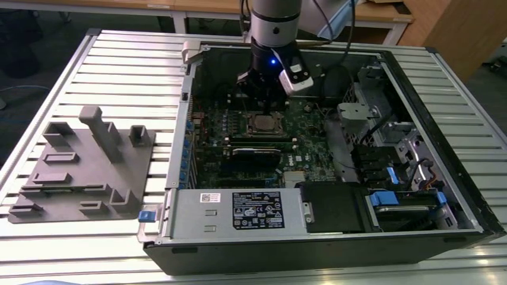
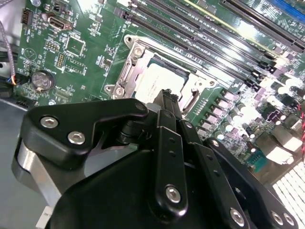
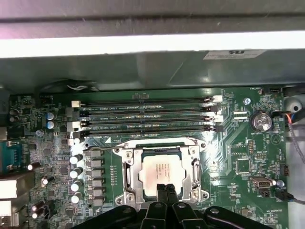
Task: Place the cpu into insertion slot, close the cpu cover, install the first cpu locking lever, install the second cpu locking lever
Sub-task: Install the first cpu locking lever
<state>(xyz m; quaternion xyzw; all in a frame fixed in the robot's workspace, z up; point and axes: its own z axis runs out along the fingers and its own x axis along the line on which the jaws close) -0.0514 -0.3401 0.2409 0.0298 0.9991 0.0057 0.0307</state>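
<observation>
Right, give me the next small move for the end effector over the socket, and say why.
Probably a short straight lift. The cpu sits in the insertion slot, the cpu cover seems down around it, and the end effector, shut and holding nothing, hangs at the chip's edge. Rising would clear the chip before any sideways shift.
</observation>
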